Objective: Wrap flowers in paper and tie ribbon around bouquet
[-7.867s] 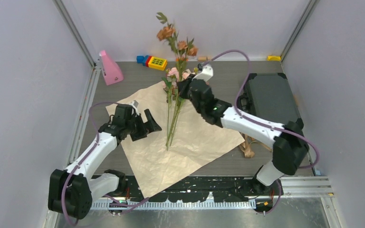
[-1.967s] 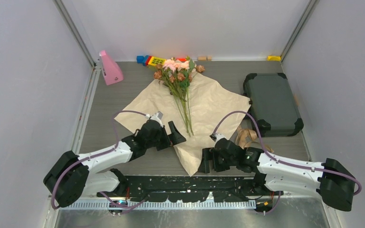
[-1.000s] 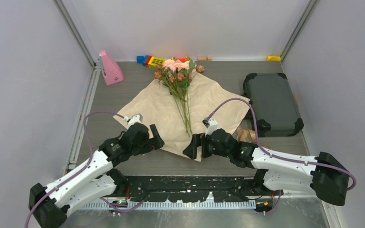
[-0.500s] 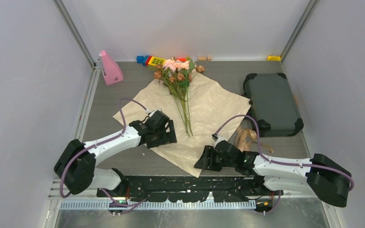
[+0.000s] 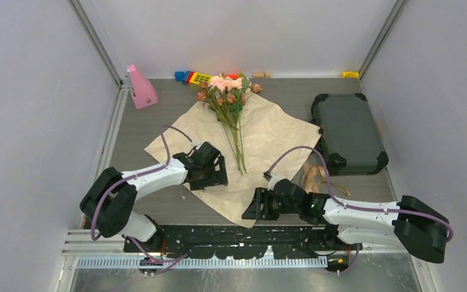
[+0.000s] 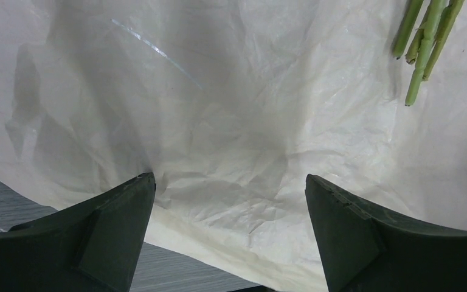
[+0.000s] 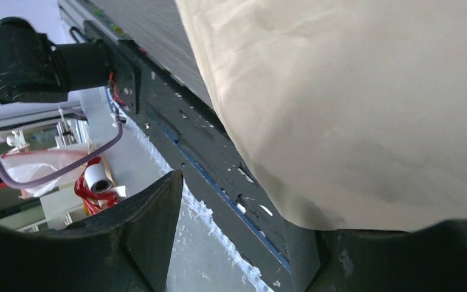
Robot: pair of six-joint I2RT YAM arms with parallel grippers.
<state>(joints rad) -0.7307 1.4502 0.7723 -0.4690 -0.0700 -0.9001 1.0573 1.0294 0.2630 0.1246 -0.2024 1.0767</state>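
Top external view: the paper (image 5: 267, 137) lies spread mid-frame with the flowers (image 5: 228, 97) on its upper middle, and I judge the wrapping is just starting. My left gripper (image 5: 211, 177) gapes empty left of centre. My right gripper (image 5: 254, 207), half-open at the bottom corner, grips nothing and must pinch that corner next.

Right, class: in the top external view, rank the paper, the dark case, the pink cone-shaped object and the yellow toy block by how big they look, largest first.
1. paper
2. dark case
3. pink cone-shaped object
4. yellow toy block
No two look close enough to tie.
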